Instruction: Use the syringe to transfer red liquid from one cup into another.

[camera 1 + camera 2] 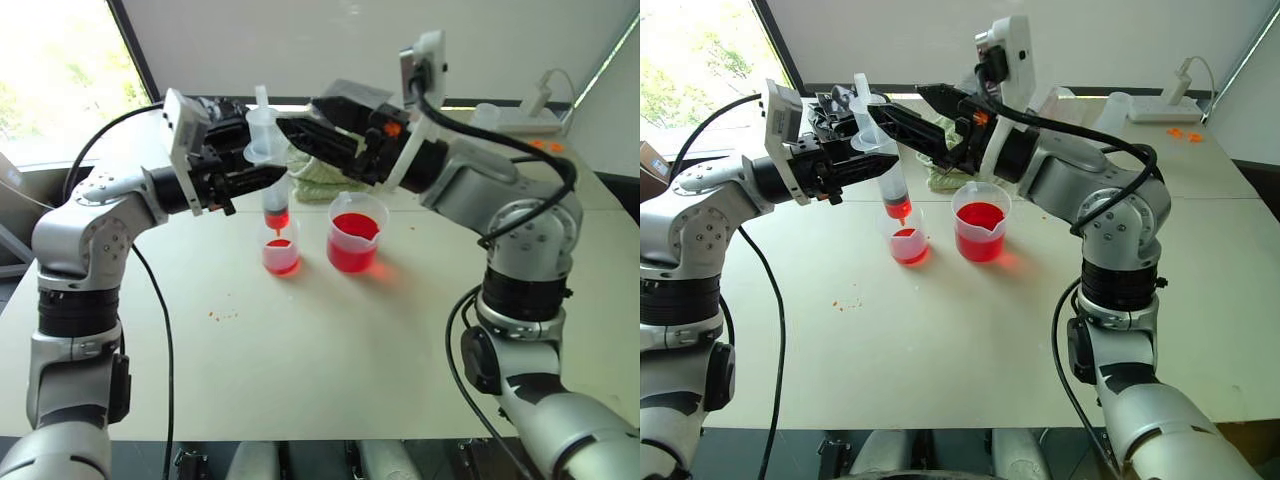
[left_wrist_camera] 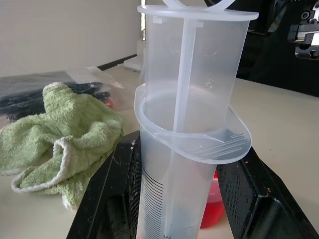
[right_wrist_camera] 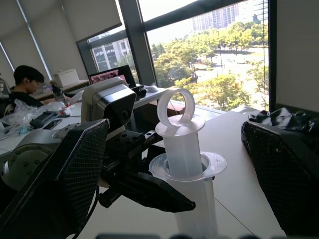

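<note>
My left arm hides part of the clear plastic syringe (image 1: 272, 170) barrel. My right arm covers the crumpled green towel's (image 1: 318, 178) right side. The small orange bits (image 1: 1185, 133) on the far table (image 1: 300, 350) are too small to identify.

green towel (image 2: 65, 129) on white table (image 1: 330, 350), seated person (image 3: 25, 87)

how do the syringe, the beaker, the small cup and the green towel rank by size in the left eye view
1. syringe, longest, upright in the left pincer
2. green towel, partly hidden, so uncertain against the beaker
3. beaker
4. small cup, clearly smallest
</note>
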{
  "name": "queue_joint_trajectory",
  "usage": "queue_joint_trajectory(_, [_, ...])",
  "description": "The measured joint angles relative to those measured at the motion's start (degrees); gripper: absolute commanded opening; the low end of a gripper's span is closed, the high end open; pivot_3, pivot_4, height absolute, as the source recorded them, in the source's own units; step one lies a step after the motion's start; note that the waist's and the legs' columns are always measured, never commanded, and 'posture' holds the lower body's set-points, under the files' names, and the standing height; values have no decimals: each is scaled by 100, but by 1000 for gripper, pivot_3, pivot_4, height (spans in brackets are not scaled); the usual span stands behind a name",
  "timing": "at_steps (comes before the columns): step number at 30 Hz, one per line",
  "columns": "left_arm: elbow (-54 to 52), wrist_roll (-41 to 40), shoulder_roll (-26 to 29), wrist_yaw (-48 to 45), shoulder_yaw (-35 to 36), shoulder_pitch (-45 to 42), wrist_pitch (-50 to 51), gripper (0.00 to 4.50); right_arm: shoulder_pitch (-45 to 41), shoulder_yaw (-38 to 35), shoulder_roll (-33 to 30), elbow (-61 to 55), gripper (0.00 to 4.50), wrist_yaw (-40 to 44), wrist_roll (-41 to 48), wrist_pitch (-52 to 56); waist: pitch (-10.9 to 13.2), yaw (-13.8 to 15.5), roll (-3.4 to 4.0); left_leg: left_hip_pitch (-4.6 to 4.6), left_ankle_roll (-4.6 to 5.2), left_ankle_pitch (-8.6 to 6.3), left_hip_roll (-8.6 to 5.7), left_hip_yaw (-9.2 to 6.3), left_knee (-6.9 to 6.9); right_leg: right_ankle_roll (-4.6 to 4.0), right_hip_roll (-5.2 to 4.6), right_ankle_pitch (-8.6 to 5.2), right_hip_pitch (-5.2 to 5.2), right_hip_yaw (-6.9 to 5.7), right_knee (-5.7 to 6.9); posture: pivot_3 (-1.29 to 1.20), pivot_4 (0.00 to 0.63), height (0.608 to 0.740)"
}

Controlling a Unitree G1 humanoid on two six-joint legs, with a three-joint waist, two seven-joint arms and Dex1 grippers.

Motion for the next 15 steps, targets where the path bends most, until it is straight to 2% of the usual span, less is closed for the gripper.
queue_joint_trajectory(15, [-3, 16, -20, 10, 1, 98, -1, 1657, -380, 568, -21, 697, 4475, 991, -375, -223, 0, 0, 0, 0, 0, 0, 0, 0, -2, 0, 0, 0, 0, -1, -2, 0, 150, 740])
